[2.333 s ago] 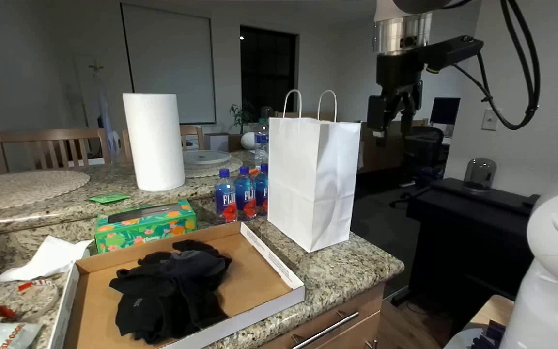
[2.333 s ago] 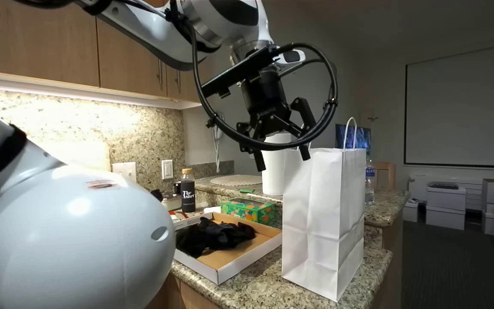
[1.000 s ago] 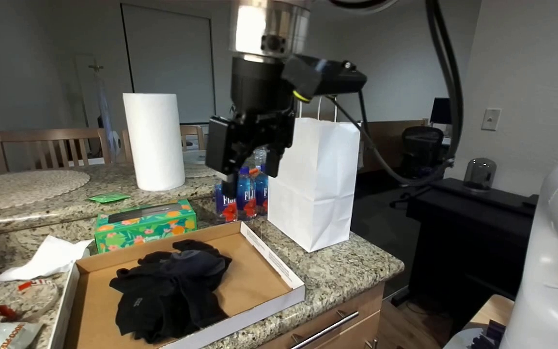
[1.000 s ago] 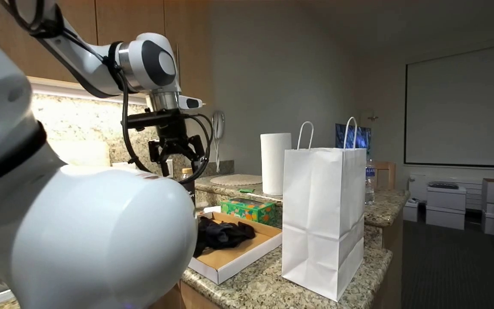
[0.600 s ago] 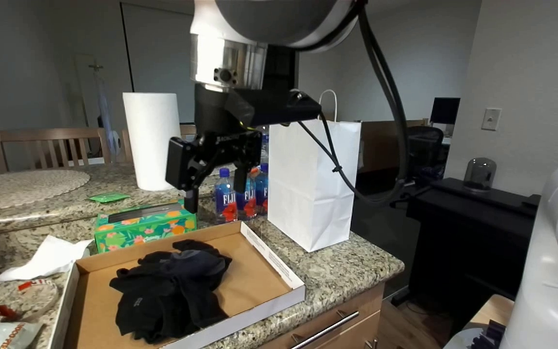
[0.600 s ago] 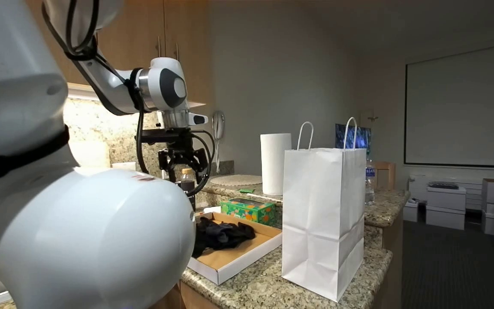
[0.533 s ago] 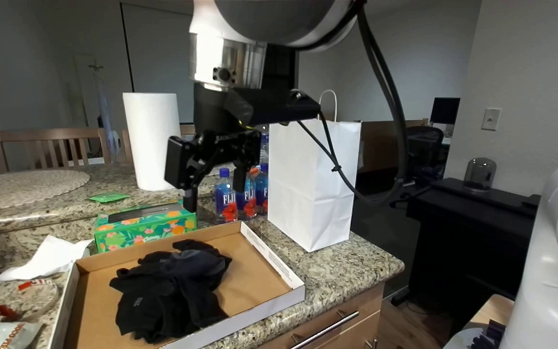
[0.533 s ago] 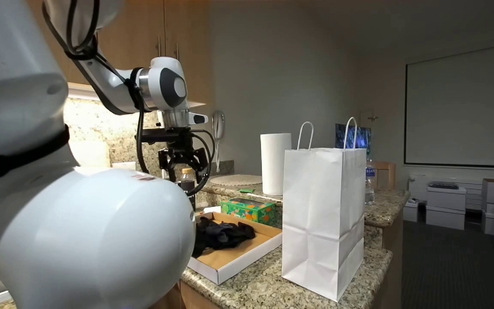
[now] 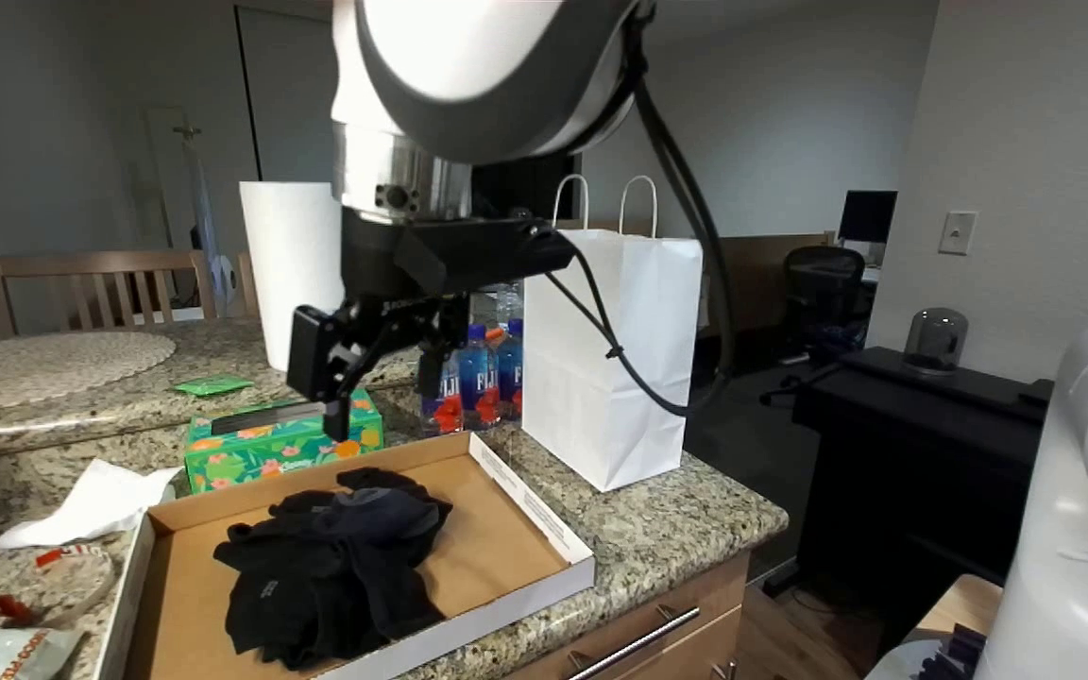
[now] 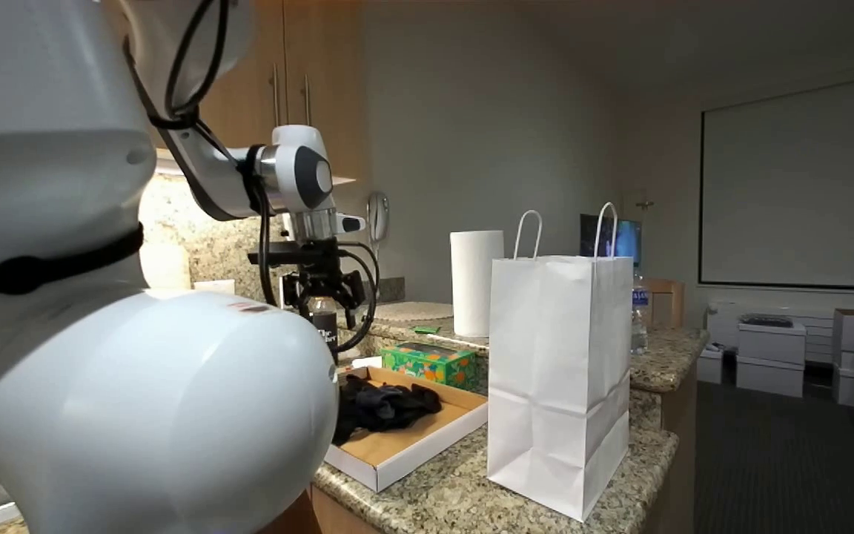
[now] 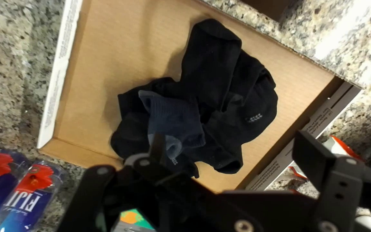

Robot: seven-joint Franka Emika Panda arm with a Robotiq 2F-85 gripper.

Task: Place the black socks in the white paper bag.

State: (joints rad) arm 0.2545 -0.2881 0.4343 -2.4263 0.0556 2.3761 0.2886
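Observation:
The black socks lie in a loose pile [image 9: 336, 567] in a shallow cardboard tray [image 9: 497, 519]. The pile also shows in the wrist view [image 11: 217, 64], with one dark blue-grey sock [image 11: 175, 119] on top. My gripper [image 9: 382, 397] is open and empty, fingers pointing down. It hangs above the tray's back part, over the tissue box side of the pile, and touches nothing. In the wrist view the gripper [image 11: 233, 149] has its fingers wide apart, with the lower part of the pile in line with the left one. The white paper bag [image 9: 615, 359] stands upright, handles up; its inside is hidden.
A green floral tissue box [image 9: 284, 449] stands behind the tray. Several water bottles [image 9: 480, 378] stand between it and the bag. A paper towel roll [image 9: 294, 274] stands on the raised counter. A dark bottle [image 10: 325, 326] is behind the gripper. A red wrapper [image 9: 15, 652] lies left of the tray.
My gripper has moved from near the bag to above the tray, and has come lower. It has stayed open. The socks, tray and bag have not moved.

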